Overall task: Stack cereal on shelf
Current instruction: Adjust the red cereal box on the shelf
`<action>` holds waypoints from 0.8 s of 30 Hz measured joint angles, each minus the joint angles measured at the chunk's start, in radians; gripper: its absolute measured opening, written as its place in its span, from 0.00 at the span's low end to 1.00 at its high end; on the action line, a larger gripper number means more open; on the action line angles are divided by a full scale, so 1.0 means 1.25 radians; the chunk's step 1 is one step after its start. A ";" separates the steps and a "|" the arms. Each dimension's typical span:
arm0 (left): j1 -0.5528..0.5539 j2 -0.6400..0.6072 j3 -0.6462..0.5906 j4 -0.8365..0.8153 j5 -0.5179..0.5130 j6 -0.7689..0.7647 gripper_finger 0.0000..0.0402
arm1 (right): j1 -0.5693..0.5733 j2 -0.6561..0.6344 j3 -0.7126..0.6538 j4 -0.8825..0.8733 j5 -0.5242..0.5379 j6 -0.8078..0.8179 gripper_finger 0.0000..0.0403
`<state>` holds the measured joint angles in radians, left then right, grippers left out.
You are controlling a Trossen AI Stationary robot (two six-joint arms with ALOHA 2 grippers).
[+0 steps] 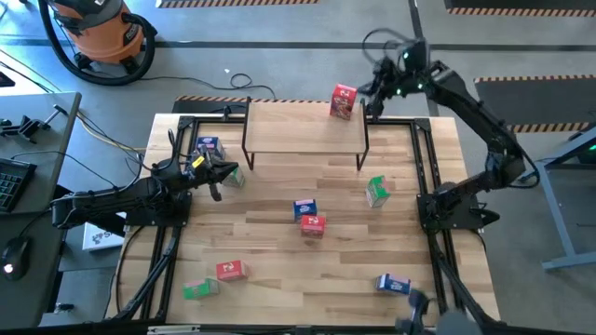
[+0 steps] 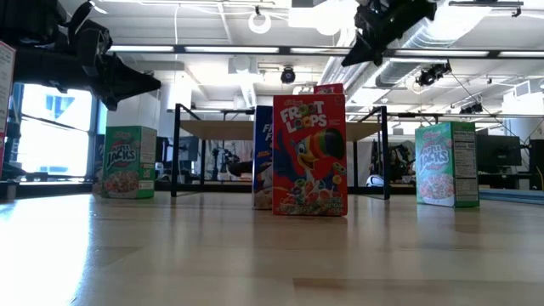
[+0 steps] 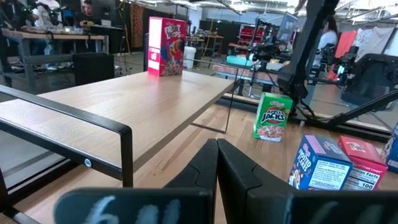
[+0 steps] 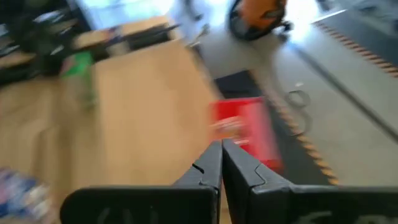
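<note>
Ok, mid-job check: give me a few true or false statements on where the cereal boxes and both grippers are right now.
1. One red cereal box stands on the shelf. True.
2. The right gripper holds that box. False: its fingers are shut on nothing, beside the box.
3. The left gripper is shut. True.
4. Three boxes are stacked on the shelf. False: only one is there.
5. A green box stands on the table right of the shelf's legs. True.

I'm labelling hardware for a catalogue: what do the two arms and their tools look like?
Both arms are dark, almost black, built of jointed tubular links. The left tool carries a small yellow marking; the right tool has black cable looping above it and green lights nearby. Each tool ends in two dark, angular fingers.
</note>
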<state>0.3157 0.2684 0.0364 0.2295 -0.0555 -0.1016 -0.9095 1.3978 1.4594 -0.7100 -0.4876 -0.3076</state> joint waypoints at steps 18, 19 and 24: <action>0.000 0.000 0.000 0.000 0.000 0.001 0.00 | 0.180 -0.035 -0.243 0.213 0.450 0.123 0.00; 0.000 0.000 0.000 0.000 0.000 0.001 0.00 | 0.180 -0.035 -0.243 0.213 0.456 0.123 0.00; 0.000 0.000 0.000 0.000 0.000 0.000 0.00 | 0.178 -0.035 -0.243 0.220 0.472 0.124 0.00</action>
<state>0.3157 0.2684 0.0364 0.2298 -0.0559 -0.1013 -0.6872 1.3537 1.1561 -0.4351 0.1024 -0.1532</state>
